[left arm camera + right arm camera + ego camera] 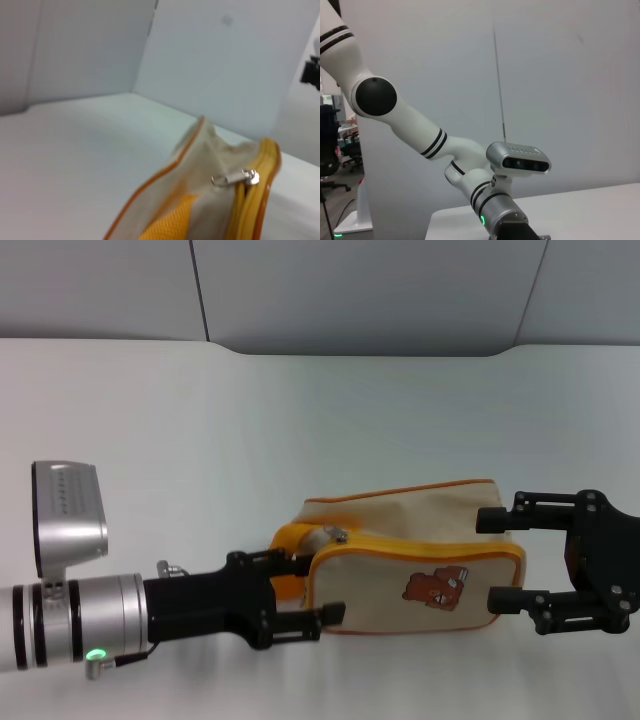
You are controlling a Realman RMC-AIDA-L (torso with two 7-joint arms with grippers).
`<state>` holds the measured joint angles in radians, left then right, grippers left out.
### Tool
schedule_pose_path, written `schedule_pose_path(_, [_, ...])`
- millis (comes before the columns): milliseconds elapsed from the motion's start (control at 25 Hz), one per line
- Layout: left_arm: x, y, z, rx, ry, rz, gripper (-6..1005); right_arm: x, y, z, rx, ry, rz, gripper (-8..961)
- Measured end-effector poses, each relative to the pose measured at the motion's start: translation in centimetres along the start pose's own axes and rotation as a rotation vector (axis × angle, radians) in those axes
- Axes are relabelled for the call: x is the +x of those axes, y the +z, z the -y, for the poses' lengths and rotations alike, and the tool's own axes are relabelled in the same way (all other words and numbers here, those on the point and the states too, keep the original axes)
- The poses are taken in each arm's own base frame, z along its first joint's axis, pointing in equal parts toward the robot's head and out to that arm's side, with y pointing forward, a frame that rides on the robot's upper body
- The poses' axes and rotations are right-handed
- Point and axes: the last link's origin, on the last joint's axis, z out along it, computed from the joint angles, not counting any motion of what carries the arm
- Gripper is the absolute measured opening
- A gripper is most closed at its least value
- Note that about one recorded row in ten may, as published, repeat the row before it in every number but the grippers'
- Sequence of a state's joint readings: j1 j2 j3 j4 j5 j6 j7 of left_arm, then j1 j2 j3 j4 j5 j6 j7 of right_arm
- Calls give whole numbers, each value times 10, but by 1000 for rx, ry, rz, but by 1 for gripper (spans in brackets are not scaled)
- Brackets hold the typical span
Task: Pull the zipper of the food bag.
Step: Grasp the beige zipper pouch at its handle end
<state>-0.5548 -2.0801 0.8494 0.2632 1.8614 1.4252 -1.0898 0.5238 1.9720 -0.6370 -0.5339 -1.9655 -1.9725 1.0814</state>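
both grippers [318, 587] [498, 558] flanking food bag [415, 560]

Both claws flank the food bag [410, 555] (table [300, 420] beyond open).

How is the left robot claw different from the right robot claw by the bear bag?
The left gripper is at the food bag's handle end, near the silver zipper pull; the right gripper is at the plain end. The left gripper's fingers sit slightly farther apart, about the orange loop handle; the right gripper's fingers are spread slightly less, as wide as the bag's end. Both are black, open, and point at the bag from opposite sides.
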Motion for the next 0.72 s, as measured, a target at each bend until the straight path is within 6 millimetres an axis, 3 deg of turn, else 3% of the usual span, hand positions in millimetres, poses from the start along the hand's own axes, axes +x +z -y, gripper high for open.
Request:
schedule_pose_path(160, [8, 0, 5, 36, 29, -52, 813, 1, -2, -1, 16, 5, 9, 714])
schedule_pose_path(360, [9, 7, 7, 53, 51, -62, 629, 2, -3, -2, 18, 7, 12, 711])
schedule_pose_path(480, [10, 13, 7, 49, 57, -53, 397, 2, -3, -1, 22, 7, 14, 709])
schedule_pose_path(720, [12, 17, 7, 41, 71, -52, 272, 1, -5, 0, 39, 6, 27, 705])
